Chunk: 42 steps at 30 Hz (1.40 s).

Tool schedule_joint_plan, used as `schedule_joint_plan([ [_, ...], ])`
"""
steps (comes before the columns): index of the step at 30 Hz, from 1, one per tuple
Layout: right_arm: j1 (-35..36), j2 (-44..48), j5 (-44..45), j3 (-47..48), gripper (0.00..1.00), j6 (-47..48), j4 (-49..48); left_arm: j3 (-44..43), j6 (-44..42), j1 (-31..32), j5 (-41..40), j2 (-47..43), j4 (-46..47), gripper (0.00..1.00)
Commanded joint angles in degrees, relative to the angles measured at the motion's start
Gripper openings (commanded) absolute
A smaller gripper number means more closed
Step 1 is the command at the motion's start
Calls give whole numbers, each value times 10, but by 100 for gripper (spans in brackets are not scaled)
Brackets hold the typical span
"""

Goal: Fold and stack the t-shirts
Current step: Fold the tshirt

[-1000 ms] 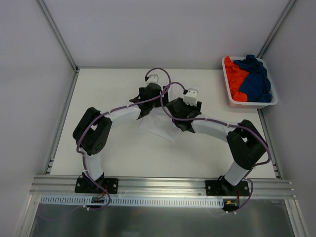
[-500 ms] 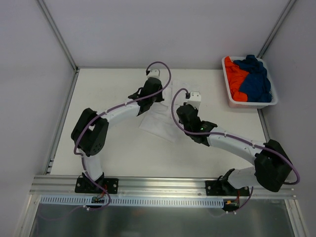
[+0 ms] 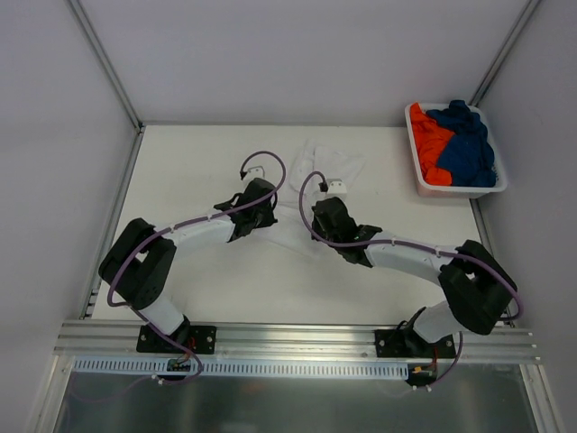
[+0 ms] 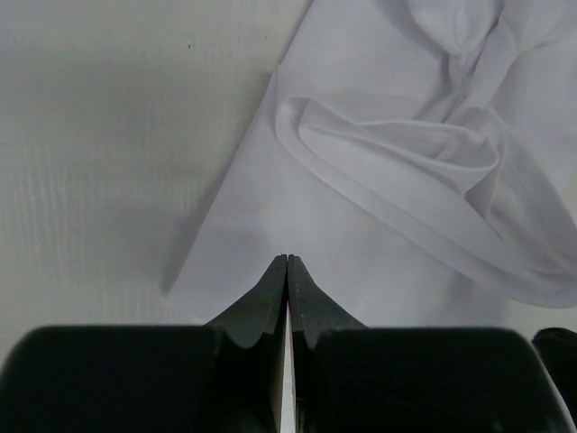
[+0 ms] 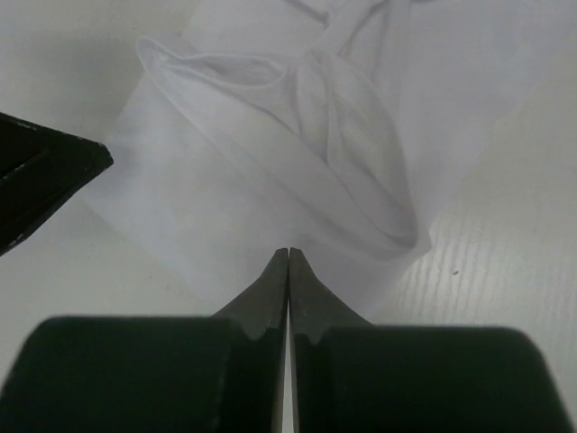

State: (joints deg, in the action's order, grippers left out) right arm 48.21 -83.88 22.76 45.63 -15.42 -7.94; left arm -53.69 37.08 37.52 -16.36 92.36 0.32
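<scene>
A white t-shirt (image 3: 332, 161) lies rumpled and partly folded in the middle of the table, also seen in the left wrist view (image 4: 361, 234) and the right wrist view (image 5: 225, 207). My left gripper (image 3: 269, 215) is shut, its tips (image 4: 287, 260) low over the shirt's near left part with no cloth visibly pinched. My right gripper (image 3: 318, 210) is shut too, its tips (image 5: 288, 253) over the shirt's near edge. An orange t-shirt (image 3: 429, 141) and a dark blue t-shirt (image 3: 469, 146) lie bunched in the basket.
The white plastic basket (image 3: 420, 177) stands at the table's back right corner, by the right wall. The left gripper's black body (image 5: 41, 180) shows at the left edge of the right wrist view. Metal rails border the table.
Both grippers went from open to shut. Both arms pulled back from the table's middle toward the near side, uncovering the far part of the white t-shirt.
</scene>
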Motion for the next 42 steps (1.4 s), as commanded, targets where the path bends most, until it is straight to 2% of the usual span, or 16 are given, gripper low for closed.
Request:
schedule_joint_plan([
  [1,0,-37,-47,47,1,-19,-32,20,43,5,26,-20,0,0],
  [5,0,-94,-62,79,0,-19,-32,29,53,7,35,2,0,0],
  [22,-24,-191,-71,152,1,-18,4,61,63,8,63,41,55,0],
  [27,-38,-228,-77,192,1,-24,28,82,70,12,58,27,58,0],
  [31,-45,-243,-48,213,0,-18,43,107,75,15,55,10,60,0],
  [42,-89,-276,1,318,1,43,116,196,106,54,37,-79,58,0],
])
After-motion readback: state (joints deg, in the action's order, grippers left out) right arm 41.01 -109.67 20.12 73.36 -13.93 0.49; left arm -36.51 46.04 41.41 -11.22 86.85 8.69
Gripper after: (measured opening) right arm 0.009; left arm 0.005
